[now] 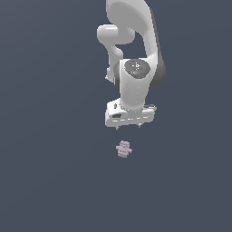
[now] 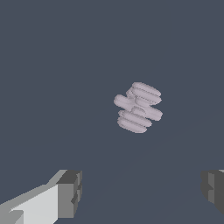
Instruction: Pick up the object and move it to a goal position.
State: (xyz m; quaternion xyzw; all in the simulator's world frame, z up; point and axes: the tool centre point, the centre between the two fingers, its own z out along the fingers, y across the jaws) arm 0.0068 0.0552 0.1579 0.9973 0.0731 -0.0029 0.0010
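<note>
The object is a small pale pinkish-lilac lump of stacked ridged lobes lying on the dark grey floor. In the wrist view the object lies apart from both fingers, beyond the space between them. My white gripper hangs above it, pointing down, with only its short fingertips showing below the hand. Seen from the wrist, the gripper stands open, its grey fingertips far apart with nothing between them.
The white arm rises behind the gripper toward the exterior view's top. A plain dark grey surface stretches all around the object.
</note>
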